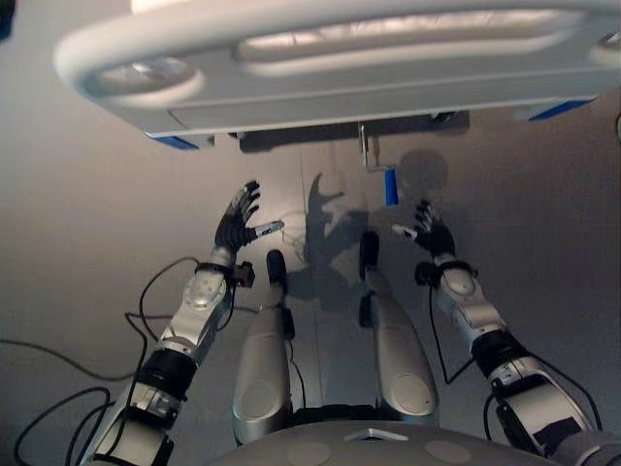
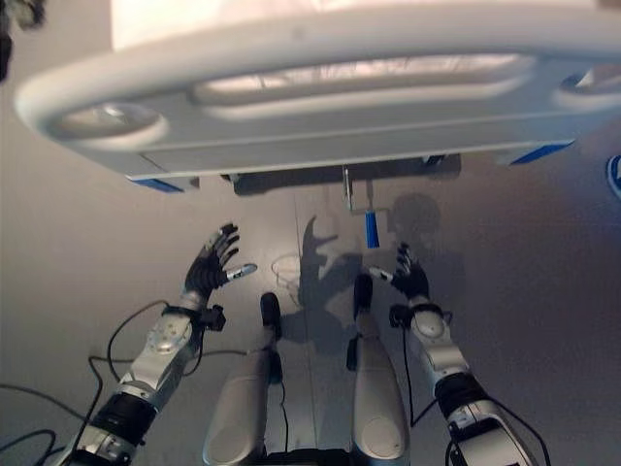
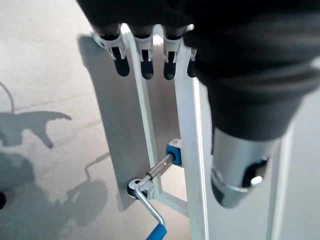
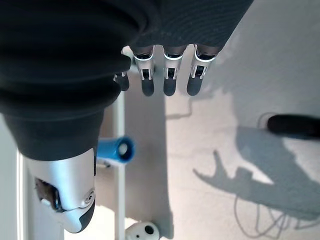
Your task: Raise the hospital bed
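Blue plastic sleeves the grip of the bent steel crank handle (image 1: pixel 390 184), which hangs under the pale grey moulded footboard of the hospital bed (image 1: pixel 320 68), low above the grey floor (image 1: pixel 87 233). Both robot hands are released and hold nothing. The right robot hand (image 1: pixel 432 233) hovers near the blue grip, a little to its right and apart from it, fingers straight. The left robot hand (image 1: pixel 238 221) is spread open well to the left of the crank, also in the air.

Judging from this, the grasp has not begun, and the risk lies in the approach. The grip is short and hangs free on its shaft, so fingers closing from the side could knock it into a swing and pinch only its end. A hold that slips once turning starts would leave the bed unraised. The white tubular frame rails (image 3: pixel 187 145) sit just beside the crank's pivot, so a wide turn could strike the hand's knuckles against them.

The footboard cuts off at the picture edges. Where the crank shaft enters the bed is in shadow and hard to read.
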Tool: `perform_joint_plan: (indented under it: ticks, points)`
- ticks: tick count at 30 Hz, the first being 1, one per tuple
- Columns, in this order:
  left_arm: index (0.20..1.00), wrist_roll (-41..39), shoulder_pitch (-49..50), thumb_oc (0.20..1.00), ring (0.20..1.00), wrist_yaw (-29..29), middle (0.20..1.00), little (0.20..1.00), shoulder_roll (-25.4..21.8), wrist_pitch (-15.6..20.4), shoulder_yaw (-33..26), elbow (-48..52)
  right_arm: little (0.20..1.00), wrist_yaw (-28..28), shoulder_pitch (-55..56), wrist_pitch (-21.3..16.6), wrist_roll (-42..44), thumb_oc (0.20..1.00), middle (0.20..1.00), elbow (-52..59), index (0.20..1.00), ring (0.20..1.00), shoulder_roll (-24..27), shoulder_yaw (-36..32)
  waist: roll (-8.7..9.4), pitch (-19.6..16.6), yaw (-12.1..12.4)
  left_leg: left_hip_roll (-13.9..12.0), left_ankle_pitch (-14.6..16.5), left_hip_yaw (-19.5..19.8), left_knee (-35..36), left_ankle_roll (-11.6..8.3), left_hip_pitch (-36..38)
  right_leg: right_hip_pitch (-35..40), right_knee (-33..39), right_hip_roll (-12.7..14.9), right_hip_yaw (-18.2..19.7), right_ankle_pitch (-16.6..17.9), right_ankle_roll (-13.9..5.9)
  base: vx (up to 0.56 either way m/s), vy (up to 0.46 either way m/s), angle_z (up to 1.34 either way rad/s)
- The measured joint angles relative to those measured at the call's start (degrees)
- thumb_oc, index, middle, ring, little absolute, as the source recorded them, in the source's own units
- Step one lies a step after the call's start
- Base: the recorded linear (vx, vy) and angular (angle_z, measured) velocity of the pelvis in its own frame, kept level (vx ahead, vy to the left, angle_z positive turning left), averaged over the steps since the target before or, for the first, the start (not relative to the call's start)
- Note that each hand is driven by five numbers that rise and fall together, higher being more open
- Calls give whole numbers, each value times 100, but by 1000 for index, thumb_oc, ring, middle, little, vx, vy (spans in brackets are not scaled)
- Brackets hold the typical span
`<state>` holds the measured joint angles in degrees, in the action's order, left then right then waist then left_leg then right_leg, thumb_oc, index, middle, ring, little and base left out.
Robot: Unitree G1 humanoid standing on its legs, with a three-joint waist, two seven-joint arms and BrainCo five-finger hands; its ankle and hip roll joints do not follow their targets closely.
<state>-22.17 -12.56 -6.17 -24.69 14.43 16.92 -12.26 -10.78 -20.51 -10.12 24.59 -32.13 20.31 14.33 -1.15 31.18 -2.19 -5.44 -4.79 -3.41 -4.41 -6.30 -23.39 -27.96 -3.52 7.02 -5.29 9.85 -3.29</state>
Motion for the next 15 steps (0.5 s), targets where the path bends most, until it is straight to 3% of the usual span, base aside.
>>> perform_joint_plan:
  ticks: [7, 15]
  points:
    - [1000, -9, -119, 1000, 1000, -83, 1000, 1000, -286, 48, 190, 1149, 1000, -251, -517, -239, 271, 1000, 1000, 731, 1000, 1000, 22, -10, 12, 0, 11, 11, 2, 59, -292, 16, -889, -938, -440, 52, 13, -107, 0, -15, 2, 2]
    - [1000, -230, -151, 1000, 1000, -239, 1000, 1000, -288, 39, 280, 1292, 1000, -593, -1131, -257, 577, 1000, 1000, 433, 1000, 1000, -51, 3, 12, 0, 26, 25, 5, 101, -357, 24, -1197, -1244, -548, 75, -3, -139, 30, -2, 0, 1]
